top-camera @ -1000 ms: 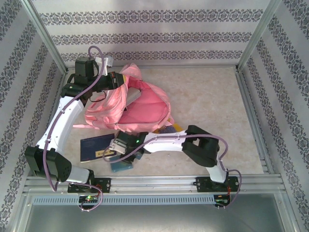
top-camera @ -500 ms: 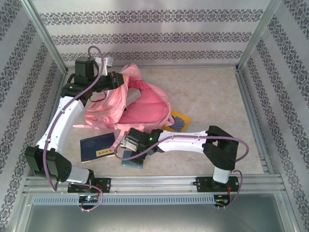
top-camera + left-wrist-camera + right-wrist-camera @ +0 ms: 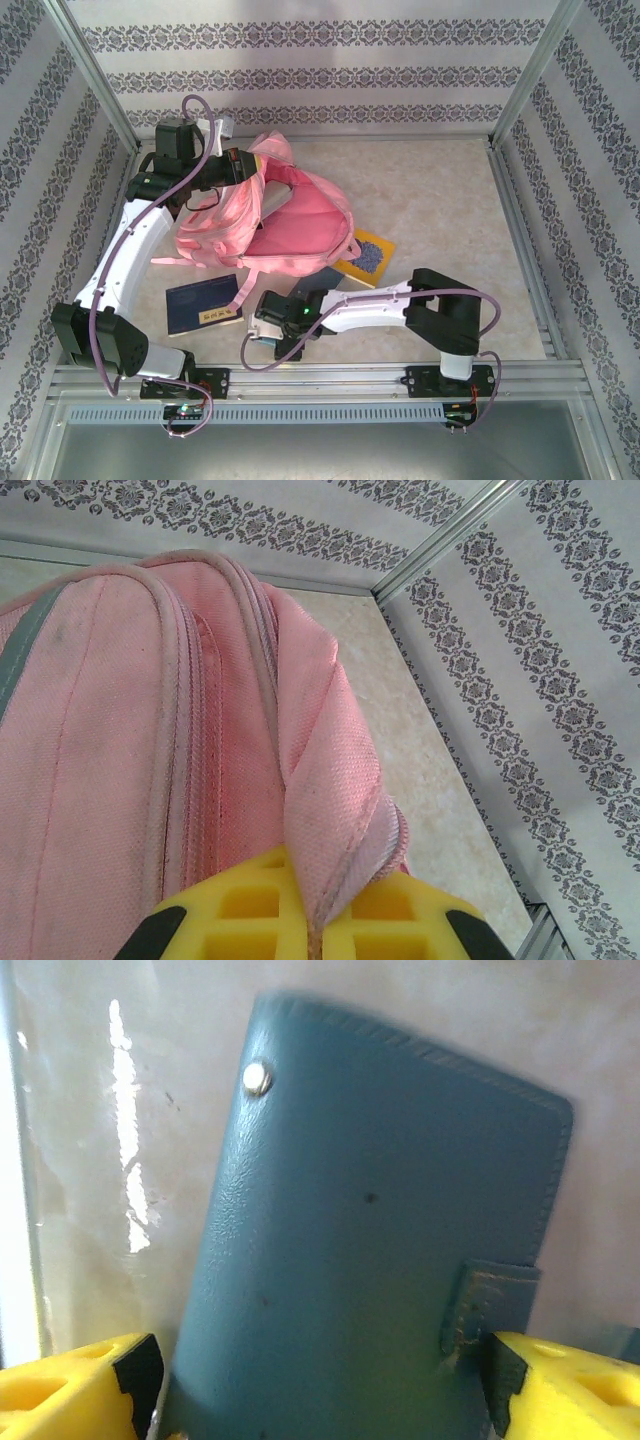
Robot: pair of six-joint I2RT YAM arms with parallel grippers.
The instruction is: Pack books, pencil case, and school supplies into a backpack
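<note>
The pink backpack [image 3: 290, 225] lies on its side at the back left, its mouth open toward the front. My left gripper [image 3: 245, 165] is shut on a fold of fabric at its top edge [image 3: 330, 780]. My right gripper [image 3: 263, 327] hangs low near the front edge, open. Its yellow fingers [image 3: 70, 1390] stand on either side of a teal book [image 3: 370, 1260] that lies flat on the table. A navy book [image 3: 203, 305] lies to the left of it and a yellow book [image 3: 365, 255] beside the backpack. The pencil case and school supplies are hidden.
Another dark book [image 3: 318, 280] pokes out between the backpack's mouth and my right forearm. Patterned walls with metal posts [image 3: 95, 80] close in the table. A metal rail [image 3: 320, 375] runs along the front edge. Bare tabletop [image 3: 440, 200] lies at the back right.
My right gripper has opened wider and shifted toward the front edge, staying low over the teal book. Its elbow swung right, uncovering the yellow book. The left arm has held still.
</note>
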